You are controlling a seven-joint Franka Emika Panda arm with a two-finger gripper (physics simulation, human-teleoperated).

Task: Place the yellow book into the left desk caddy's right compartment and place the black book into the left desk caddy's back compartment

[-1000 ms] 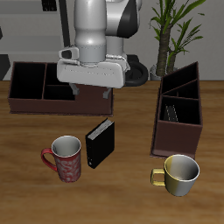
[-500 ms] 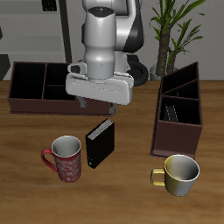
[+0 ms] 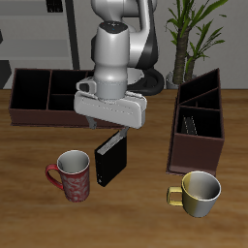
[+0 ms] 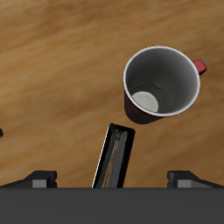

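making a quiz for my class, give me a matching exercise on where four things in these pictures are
Things:
1. black book
2. yellow book
3. red patterned mug
4. gold mug

Places:
A. inside the left desk caddy
B. upright on the table under the gripper
C. in front of the left desk caddy
D. right beside the black book

Pairs: 1-B, 2-A, 3-D, 4-C

A red patterned mug [image 3: 73, 175] stands upright near the table's front edge, handle turned outward; from above its inside [image 4: 160, 84] is pale and bare. Well apart from it, a cream-yellow mug [image 3: 199, 193] also stands upright near the front. Farther back a second dark maroon caddy [image 3: 48, 97] shows its long side, its sections open. A potted plant [image 3: 194, 34] rises behind the wooden table [image 3: 145, 218].
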